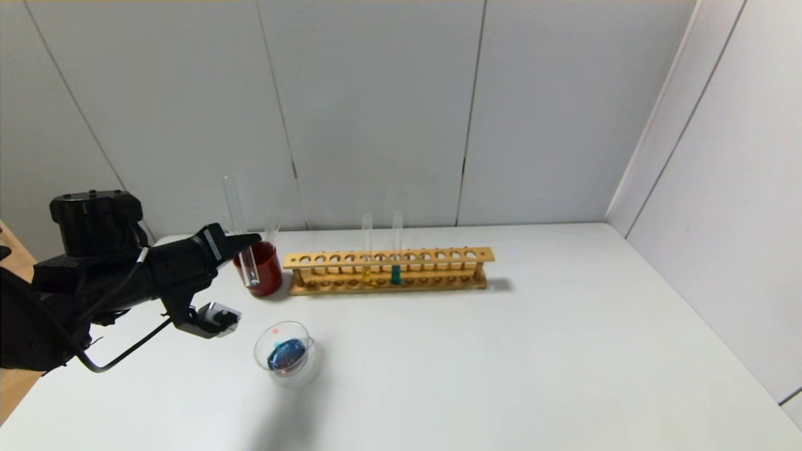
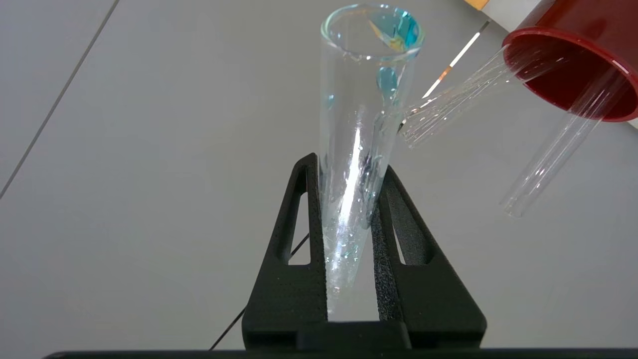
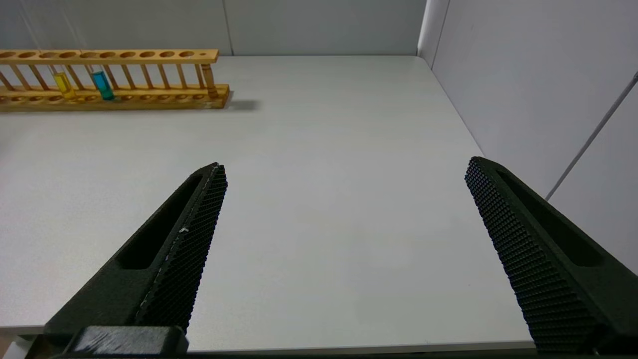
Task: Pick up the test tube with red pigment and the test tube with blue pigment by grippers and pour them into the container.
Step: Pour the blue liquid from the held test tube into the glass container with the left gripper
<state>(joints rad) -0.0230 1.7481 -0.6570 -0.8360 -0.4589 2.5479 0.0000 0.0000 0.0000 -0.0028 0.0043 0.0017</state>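
Observation:
My left gripper (image 1: 250,238) is shut on a slim clear tube (image 1: 237,207) and holds it upright beside the dark red cup (image 1: 268,275). In the left wrist view the gripper (image 2: 349,164) pinches the tube (image 2: 364,89), which carries only blue drops and smears near its mouth. The container (image 1: 263,341), a clear glass dish, sits on the table in front of the cup and holds dark blue liquid with a red trace. No tube with orange-red liquid shows. My right gripper (image 3: 346,164) is open and empty over the table's front right part.
Two empty clear tubes (image 2: 558,154) lean in the dark red cup (image 2: 573,75). The wooden rack (image 1: 438,255) stands behind, holding a yellow-liquid tube (image 1: 366,272) and a teal-liquid tube (image 1: 396,274). It also shows in the right wrist view (image 3: 149,54). Grey walls stand behind and at the right.

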